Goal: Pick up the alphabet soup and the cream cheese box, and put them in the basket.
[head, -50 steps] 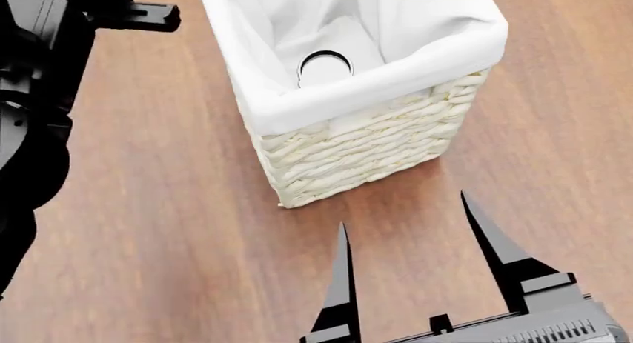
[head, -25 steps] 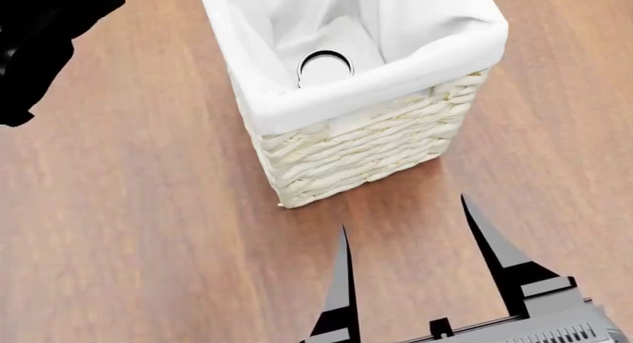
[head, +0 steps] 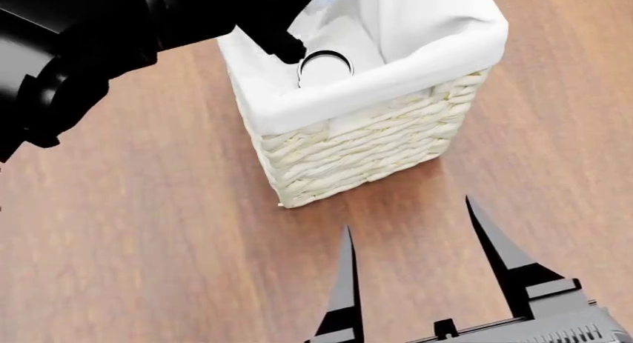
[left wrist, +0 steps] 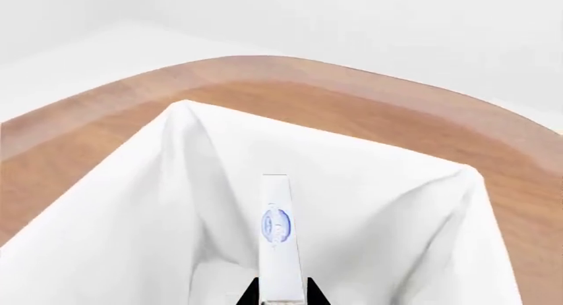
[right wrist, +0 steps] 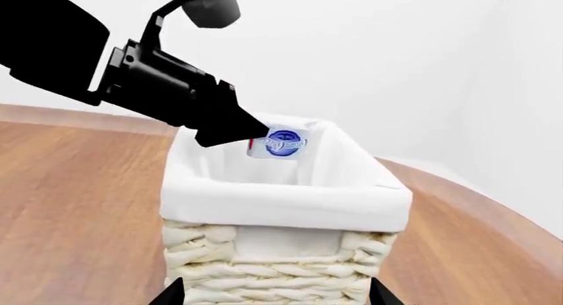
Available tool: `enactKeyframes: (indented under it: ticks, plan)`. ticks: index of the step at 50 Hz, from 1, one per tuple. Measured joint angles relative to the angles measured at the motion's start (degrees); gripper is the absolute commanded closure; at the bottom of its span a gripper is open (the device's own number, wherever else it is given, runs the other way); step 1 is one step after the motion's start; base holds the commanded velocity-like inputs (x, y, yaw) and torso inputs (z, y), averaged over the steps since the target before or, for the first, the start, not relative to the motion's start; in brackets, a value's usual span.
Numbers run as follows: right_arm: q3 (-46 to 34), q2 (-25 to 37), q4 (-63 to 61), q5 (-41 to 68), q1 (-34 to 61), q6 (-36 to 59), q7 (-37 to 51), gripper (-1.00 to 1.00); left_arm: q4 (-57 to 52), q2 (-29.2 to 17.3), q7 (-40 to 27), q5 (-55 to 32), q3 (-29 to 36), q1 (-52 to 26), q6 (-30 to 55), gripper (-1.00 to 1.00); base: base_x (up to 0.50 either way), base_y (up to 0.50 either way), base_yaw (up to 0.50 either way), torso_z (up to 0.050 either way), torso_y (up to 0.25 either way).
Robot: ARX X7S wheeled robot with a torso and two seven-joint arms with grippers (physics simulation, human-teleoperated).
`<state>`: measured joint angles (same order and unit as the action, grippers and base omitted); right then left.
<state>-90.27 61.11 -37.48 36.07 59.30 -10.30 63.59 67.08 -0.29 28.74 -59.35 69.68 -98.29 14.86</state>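
Note:
The cream-white wicker basket (head: 376,147) with its white lining (left wrist: 132,219) stands on the wooden table. Inside it the alphabet soup (head: 325,67) shows only its round dark-rimmed top. My left gripper (right wrist: 255,135) hangs over the basket's open top, shut on the cream cheese box (right wrist: 283,142), a thin white carton with a blue oval logo. The left wrist view shows the box (left wrist: 278,232) edge-on between the fingers, above the lining. My right gripper (head: 420,254) stands open in front of the basket's near wall (right wrist: 273,265), holding nothing.
Brown wooden table (head: 148,247) lies all round the basket, with its curved far edge (left wrist: 370,78) beyond it. My black left arm (head: 89,54) crosses from the left over the basket's left side.
My left arm has swung in from the far left and now reaches over the basket with the cream cheese box. The right gripper and the basket have stayed put.

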Motion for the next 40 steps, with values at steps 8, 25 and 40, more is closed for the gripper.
enactKeyframes:
  ticks: [8,25,40]
  plan:
    - [0.1,0.1,0.1,-0.1,-0.4,-0.3,0.0,-1.00,1.3,0.1,0.0,-7.3,8.4,-0.5,-1.6,1.00,0.00,0.00,0.00,0.000,0.001]
    - [0.3,0.4,-0.1,-0.4,-1.0,-0.7,0.2,-1.00,2.0,0.3,0.4,-15.6,15.5,-1.6,-3.2,-1.00,0.00,0.00,0.00,0.001,0.001]
    - [0.5,0.3,-0.2,-0.5,-1.3,-0.7,0.1,-1.00,2.4,0.3,1.2,-19.2,16.4,-2.2,-3.6,-1.00,0.00,0.00,0.00,0.000,0.000]
